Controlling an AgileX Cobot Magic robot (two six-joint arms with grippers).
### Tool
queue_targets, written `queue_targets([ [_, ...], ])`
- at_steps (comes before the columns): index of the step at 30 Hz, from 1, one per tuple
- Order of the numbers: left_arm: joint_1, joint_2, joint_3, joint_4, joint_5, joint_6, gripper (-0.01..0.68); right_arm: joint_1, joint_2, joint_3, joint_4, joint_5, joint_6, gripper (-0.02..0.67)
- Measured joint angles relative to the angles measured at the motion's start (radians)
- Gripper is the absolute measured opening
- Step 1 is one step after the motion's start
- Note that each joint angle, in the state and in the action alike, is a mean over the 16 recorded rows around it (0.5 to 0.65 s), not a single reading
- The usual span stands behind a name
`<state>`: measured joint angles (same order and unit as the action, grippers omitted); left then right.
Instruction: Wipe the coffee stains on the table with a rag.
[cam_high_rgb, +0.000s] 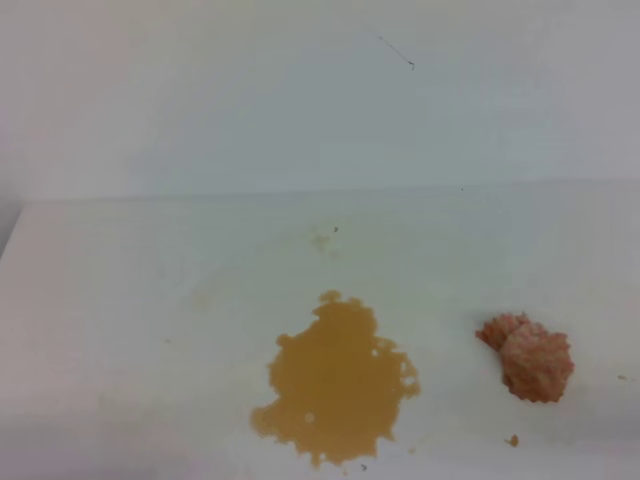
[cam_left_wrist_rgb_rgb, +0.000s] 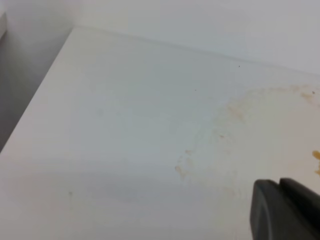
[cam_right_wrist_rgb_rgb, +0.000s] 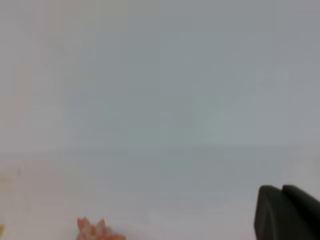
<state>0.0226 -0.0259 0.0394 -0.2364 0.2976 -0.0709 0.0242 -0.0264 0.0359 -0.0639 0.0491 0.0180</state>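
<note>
Plain pale wall (cam_high_rgb: 300, 90) behind, thin dark scratch (cam_high_rgb: 395, 52) upper right; soft even light.

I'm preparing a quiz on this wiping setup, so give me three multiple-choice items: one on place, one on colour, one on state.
1. Seen from the high view, where does the rag lie relative to the coffee stains?
A. to the right, apart
B. on top of them
C. to the left

2. What colour is the main blotch?
A. dark green
B. tan-brown
C. blue

3. What is the rag's state?
A. gripped by a claw
B. spread flat over the spill
C. wadded, lying free on the table

Answers: 1 A, bare white surface separates them. 2 B, the puddle is tan-brown. 3 C, it is a bumpy wad with no claw on it.
</note>
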Motion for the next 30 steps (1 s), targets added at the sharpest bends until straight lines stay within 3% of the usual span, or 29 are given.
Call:
queue_targets([
  [6, 0.000, 0.000, 0.000, 0.000, 0.000, 0.000, 0.001, 0.000, 0.001, -0.016, 0.003, -0.194, 0.012, -0.003],
  [13, 0.000, 0.000, 0.000, 0.000, 0.000, 0.000, 0.001, 0.000, 0.019, -0.097, 0.005, -0.256, 0.028, -0.003],
  [24, 0.000, 0.000, 0.000, 0.000, -0.004, 0.000, 0.001, 0.000, 0.227, -0.356, 0.018, 0.058, 0.036, -0.003],
  [30, 0.000, 0.000, 0.000, 0.000, -0.008, 0.000, 0.001, 0.000, 0.389, -0.477, 0.102, 0.178, 0.017, -0.003],
])
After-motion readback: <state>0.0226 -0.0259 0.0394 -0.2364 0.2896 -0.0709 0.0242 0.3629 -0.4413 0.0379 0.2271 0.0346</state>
